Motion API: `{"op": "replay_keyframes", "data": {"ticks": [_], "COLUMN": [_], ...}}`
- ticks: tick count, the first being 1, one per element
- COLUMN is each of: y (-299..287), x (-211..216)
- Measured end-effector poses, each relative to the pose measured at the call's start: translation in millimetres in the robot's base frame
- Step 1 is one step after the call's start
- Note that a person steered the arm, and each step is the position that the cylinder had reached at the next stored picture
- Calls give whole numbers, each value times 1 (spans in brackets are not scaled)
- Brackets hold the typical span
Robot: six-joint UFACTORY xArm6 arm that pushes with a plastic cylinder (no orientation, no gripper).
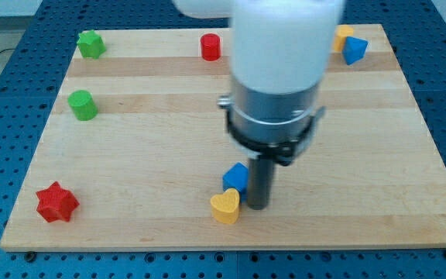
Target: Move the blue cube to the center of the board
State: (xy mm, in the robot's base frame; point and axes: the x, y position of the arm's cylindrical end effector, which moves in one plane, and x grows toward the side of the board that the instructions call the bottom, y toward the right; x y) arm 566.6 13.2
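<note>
The blue cube [236, 177] lies on the wooden board [145, 155] a little below its middle, touching a yellow heart [225, 206] just below it. My tip [257, 205] stands on the board right beside the cube's right side and next to the heart's right edge. The white and grey arm body [277, 77] hangs over the board's middle and hides what lies behind it.
A red star [56, 202] lies at the lower left. A green cylinder [82, 105] and a green block [91, 44] are at the left. A red cylinder [210, 47] sits at the top. A blue block [354, 50] and a yellow block [342, 35] are top right.
</note>
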Motion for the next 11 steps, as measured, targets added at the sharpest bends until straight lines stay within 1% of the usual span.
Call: {"op": "replay_keyframes", "data": {"ticks": [1,2,3,4,5,6,7,8,9,10,11], "y": [-35,-52,-67,-86,-121,-124,-110,-147,-170,-163,-130], "x": [-42,-96,-103,-83,-117,-168,-179,-165,-130,-93,-101]}}
